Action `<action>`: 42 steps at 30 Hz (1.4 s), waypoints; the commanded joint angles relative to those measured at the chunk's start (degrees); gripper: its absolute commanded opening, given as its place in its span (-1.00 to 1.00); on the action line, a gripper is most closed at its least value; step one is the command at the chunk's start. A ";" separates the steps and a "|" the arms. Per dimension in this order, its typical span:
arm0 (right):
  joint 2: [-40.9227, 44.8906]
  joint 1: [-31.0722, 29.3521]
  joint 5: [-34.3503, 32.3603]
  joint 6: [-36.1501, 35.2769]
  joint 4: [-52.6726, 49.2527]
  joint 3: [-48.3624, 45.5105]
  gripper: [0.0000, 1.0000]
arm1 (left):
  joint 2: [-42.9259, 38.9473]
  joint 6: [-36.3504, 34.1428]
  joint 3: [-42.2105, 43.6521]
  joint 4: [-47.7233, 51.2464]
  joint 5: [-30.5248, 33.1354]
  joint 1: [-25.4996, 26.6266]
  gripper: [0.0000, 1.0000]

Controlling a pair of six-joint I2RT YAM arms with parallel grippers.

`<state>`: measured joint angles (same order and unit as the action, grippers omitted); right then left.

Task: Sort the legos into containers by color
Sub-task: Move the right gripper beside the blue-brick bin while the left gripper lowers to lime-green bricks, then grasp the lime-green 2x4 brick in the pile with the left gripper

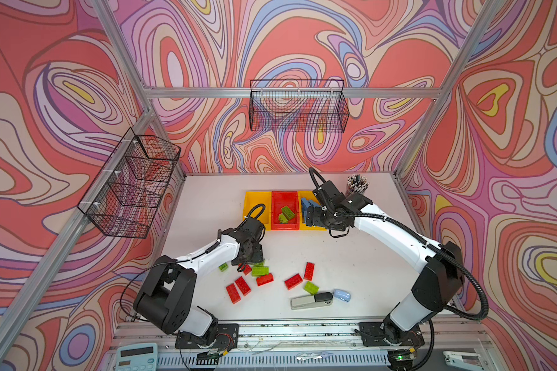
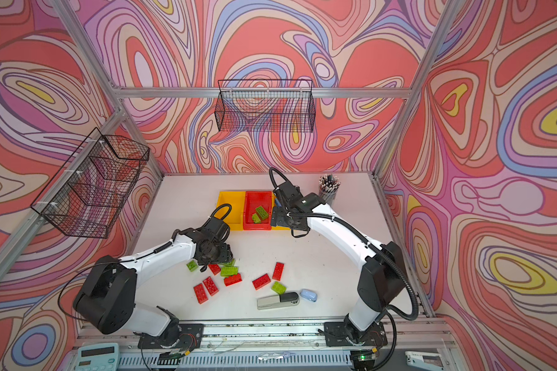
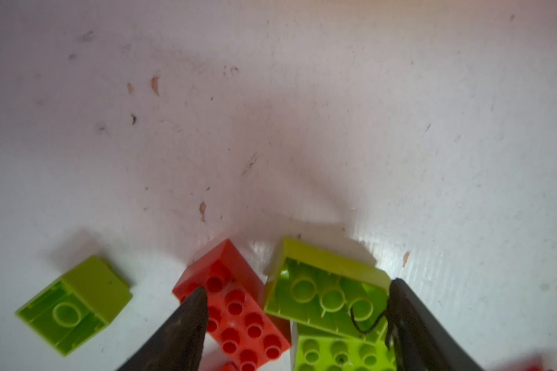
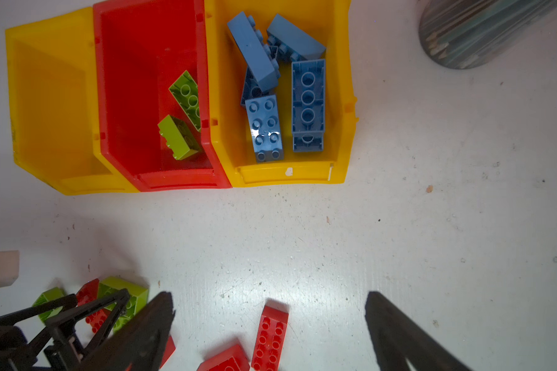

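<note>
The left pincer (image 3: 298, 289) stood spread, low over a tight cluster of bricks at 7 o'clock on the desk (image 1: 328, 253); it pinched nothing. Inside its span lay both a red brick (image 3: 238, 305) and an overturned green brick (image 3: 328, 289), touching each other, with a second green brick (image 3: 338, 353) just beside them.

Risk: a squeeze here would likely catch two colours at once, or clip the red brick's corner and flick it aside.

The right pincer (image 4: 269, 295) hung spread and empty near the bins at 12 o'clock. The red bin (image 4: 126, 64) held green bricks (image 4: 187, 96) and one yellow bin (image 4: 287, 175) held blue bricks (image 4: 264, 128). The other yellow bin (image 4: 52, 96) sat empty.

Risk: a red brick dropped by bin colour would mix the sort.
</note>
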<state>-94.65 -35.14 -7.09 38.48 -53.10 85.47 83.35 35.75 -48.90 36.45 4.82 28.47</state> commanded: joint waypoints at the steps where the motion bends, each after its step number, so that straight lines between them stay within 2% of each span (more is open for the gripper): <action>1: 0.11 -0.28 -0.83 0.30 0.61 -0.37 0.97 | -3.72 1.28 -0.58 4.77 2.26 0.10 0.48; 6: -1.14 -0.30 -0.28 -0.84 0.72 0.44 0.96 | -3.63 0.39 -4.01 5.61 2.76 0.10 0.52; 19: 0.58 -0.20 -2.24 -1.71 -1.91 0.33 0.96 | 3.55 -5.51 -5.94 -1.56 -4.51 1.60 0.55; 26: 3.43 -0.20 -2.43 -0.15 -2.01 -2.69 0.96 | 7.14 -6.39 -5.25 -2.11 -3.52 4.02 0.49; 42: 7.66 -0.24 -2.75 2.15 -1.94 -7.87 0.96 | 9.12 -5.15 -2.77 -1.63 -1.23 4.27 0.36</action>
<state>-88.36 -35.14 -8.93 39.40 -54.70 78.28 91.98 30.24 -52.66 34.20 2.13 32.64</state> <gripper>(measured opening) 0.982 0.684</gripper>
